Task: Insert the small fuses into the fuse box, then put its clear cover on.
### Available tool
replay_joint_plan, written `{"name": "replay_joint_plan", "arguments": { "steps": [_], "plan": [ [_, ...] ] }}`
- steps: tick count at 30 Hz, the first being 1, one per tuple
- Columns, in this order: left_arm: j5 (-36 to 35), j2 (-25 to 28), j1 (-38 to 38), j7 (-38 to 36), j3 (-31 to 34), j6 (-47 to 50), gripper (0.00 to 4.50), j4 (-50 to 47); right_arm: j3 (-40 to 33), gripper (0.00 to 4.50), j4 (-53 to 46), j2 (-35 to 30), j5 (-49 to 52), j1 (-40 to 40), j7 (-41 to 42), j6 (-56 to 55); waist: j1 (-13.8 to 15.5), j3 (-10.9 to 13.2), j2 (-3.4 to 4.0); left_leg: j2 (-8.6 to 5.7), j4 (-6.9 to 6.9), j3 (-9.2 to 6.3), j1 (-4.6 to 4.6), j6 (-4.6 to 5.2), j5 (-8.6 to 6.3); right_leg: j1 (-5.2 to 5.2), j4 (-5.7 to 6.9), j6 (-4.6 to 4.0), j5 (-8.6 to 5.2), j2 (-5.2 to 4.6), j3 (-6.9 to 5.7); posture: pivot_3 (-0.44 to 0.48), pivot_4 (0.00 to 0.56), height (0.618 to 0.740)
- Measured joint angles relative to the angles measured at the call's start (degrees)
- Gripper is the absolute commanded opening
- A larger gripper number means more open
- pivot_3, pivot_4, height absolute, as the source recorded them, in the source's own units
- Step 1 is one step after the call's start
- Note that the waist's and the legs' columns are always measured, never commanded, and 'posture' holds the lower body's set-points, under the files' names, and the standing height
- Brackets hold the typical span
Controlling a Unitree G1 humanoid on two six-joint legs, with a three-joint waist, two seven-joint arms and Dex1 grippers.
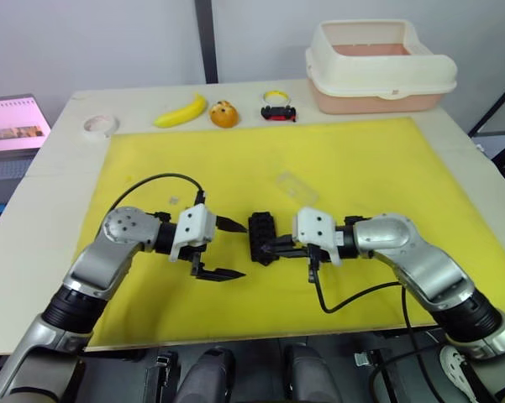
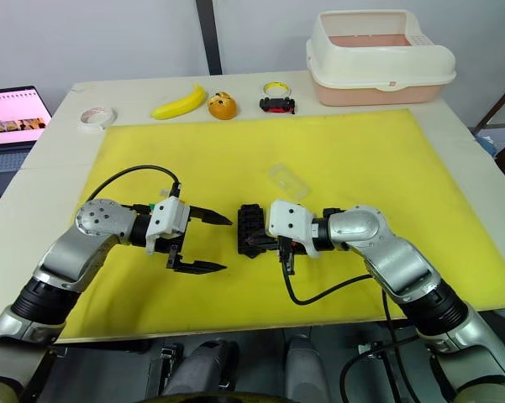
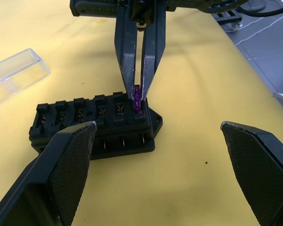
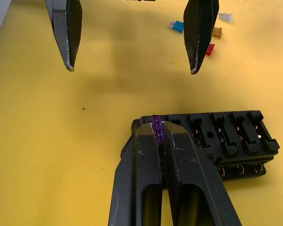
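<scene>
1. Left eye view: the fuse box (image 1: 261, 238) lies on the near half of the yellow mat (image 1: 353, 159), between the two grippers, its long axis running near to far.
2. The right gripper (image 3: 138, 96) pinches a purple fuse (image 3: 137, 99) between nearly closed fingers, upright at the box's end slot.
3. The left gripper (image 1: 223, 249) hovers just beside the box, fingers spread wide, holding nothing.
4. Loose fuses (image 4: 198, 29) lie on the mat beyond the left gripper.
5. The clear cover (image 2: 287, 181) lies flat just beyond the box.
6. At the far table edge sit a tape roll (image 2: 96, 117), banana (image 2: 179, 103), orange (image 2: 223, 106), toy car (image 2: 277, 104) and bin (image 2: 378, 59).
</scene>
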Motion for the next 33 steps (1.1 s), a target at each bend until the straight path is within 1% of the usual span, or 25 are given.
{"name": "replay_joint_plan", "arguments": {
  "steps": [12, 33],
  "plan": [
    [1.1, -1.2, -0.4, 0.0, 0.0, 0.0, 4.47, 0.3, 0.0, 0.00, 2.3, 1.6, -4.7, 0.0, 2.1, -5.9, 0.0, 0.0, 0.00, 0.00, 0.02, 0.00, 0.02, -0.02, 0.01, 0.01, 0.05, 0.00, 0.00, 0.01, 0.00, 0.000, 0.150, 0.740],
    [2.1, -2.1, -0.8, -0.1, 0.0, -1.2, 4.47, 1.6, -1.6, 0.00, 6.4, 3.4, -6.0, 2.0, 4.2, -13.1, 0.0, 0.0, 0.00, 0.00, 0.06, 0.00, 0.11, -0.03, 0.02, 0.10, 0.10, 0.00, 0.00, 0.02, 0.00, 0.000, 0.150, 0.740]
  ]
}}
